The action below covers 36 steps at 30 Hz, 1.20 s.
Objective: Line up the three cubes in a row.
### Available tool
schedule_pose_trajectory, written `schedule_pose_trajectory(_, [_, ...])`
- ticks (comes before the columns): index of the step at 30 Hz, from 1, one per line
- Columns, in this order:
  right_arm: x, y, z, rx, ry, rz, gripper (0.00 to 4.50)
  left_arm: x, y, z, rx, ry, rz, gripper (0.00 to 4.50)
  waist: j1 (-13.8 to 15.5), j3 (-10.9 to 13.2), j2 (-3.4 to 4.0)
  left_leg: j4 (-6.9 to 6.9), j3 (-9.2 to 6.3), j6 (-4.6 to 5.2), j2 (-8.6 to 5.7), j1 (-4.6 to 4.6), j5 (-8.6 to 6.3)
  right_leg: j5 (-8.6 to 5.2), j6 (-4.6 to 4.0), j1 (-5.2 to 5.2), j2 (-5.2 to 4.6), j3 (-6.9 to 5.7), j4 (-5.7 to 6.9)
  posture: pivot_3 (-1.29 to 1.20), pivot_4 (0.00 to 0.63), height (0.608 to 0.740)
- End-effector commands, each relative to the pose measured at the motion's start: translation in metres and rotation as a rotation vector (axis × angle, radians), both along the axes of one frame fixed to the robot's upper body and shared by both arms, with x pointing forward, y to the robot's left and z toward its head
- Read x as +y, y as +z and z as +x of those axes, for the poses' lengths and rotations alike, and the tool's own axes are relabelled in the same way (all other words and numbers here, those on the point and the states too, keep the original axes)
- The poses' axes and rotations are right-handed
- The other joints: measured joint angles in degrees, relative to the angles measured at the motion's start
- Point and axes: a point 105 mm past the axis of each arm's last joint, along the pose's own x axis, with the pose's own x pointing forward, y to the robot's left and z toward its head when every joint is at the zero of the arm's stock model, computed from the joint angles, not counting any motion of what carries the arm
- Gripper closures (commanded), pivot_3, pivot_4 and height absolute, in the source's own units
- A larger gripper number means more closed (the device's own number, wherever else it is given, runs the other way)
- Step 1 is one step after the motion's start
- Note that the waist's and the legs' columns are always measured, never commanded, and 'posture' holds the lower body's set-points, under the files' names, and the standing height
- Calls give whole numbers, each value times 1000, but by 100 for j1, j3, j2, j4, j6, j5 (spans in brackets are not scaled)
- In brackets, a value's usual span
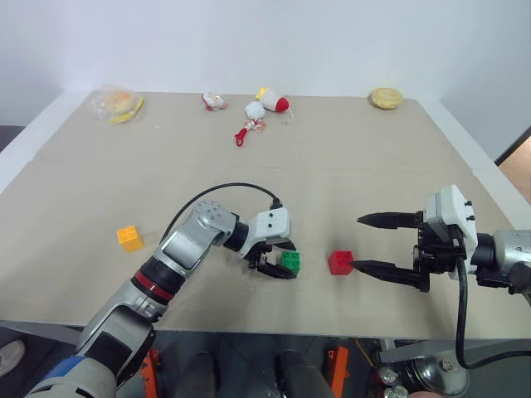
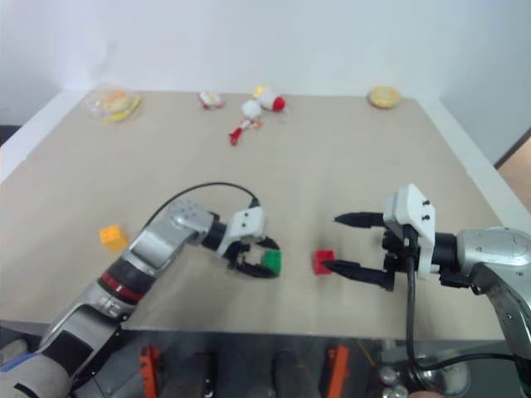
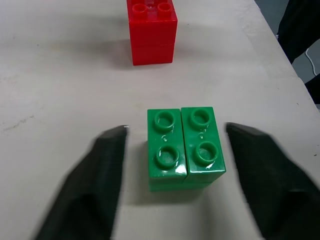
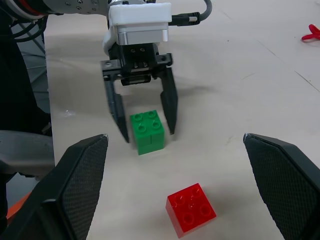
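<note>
Cubes, left to right: orange-yellow cube sits alone on the left of the worktop, well apart from the other two and from both tools. My read: it's the one still to be brought in.

Green cube sits near the front edge, about mid-worktop, flat on its base with studs up. Left tool straddles it: in both wrist views there's a clear gap between each finger and the cube's sides, so the jaws stand apart and nothing is gripped. Cube stands on its own. Looks like a set-down spot, chosen just beside the red one so the pair starts the row.

Red cube is just right of green, near but not touching, roughly level with it along the front edge. In the right wrist view it looks slightly turned relative to green, so the row may need squaring up; hard to be sure.

Right tool hangs to the right of red with fingers spread wide, holding nothing. Lower fingertip ends right beside the red cube; can't tell if it touches. It points at the pair, likely parked ready to nudge or steady.

Along the far edge: round yellowish toys and small plush toys, well clear of the action.
</note>
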Motion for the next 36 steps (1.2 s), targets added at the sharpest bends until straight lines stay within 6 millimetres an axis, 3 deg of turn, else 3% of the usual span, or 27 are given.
schedule_pose_trajectory(1, [-1,8,-1,-42,7,-16,0,-4,12,-3,-34,-29,-22,27,0,0,0,0,0,0,0,0,0,0,0,0,0,0,0,0,150,737])
schedule_pose_trajectory(6, [0,9,-2,-43,13,-14,0,-5,20,-4,-39,-34,-48,27,0,0,0,0,0,0,0,0,0,0,0,0,0,0,0,0,150,737])
schedule_pose_trajectory(10, [6,19,-3,-65,38,41,0,6,53,0,-50,2,-181,27,-3,1,-1,0,0,0,0,-1,0,0,0,-1,0,0,0,0,150,737])
schedule_pose_trajectory(15, [27,38,-3,-109,103,157,0,59,87,22,-109,215,-282,27,-42,2,-1,-9,-3,0,10,7,0,7,-11,-10,14,2,1,0,150,737])
schedule_pose_trajectory(18, [47,46,6,-153,135,222,0,116,107,49,-204,526,-330,27,-43,4,-5,-10,-15,0,12,7,0,9,-15,-7,21,-2,1,0,150,737])
schedule_pose_trajectory(20, [61,47,10,-166,174,248,0,147,117,53,-237,700,-372,27,-67,4,-7,-10,-12,0,12,6,0,9,-15,-8,21,1,0,0,150,737])
schedule_pose_trajectory(24, [80,45,22,-152,253,283,0,185,111,44,-249,994,-437,27,-69,5,-9,-23,-9,-4,15,0,-2,5,-2,-12,19,3,-1,0,150,737])
schedule_pose_trajectory(29, [94,41,38,-127,359,267,0,229,87,28,-272,1422,-479,27,18,11,-34,-24,-17,-10,13,-6,-6,6,14,-11,16,-10,-2,0,150,737])
schedule_pose_trajectory(36, [111,34,60,-112,463,205,0,246,59,0,-297,1825,-538,27,5,10,-43,-17,-24,-13,14,8,-3,16,-9,4,19,-20,-6,0,150,737])
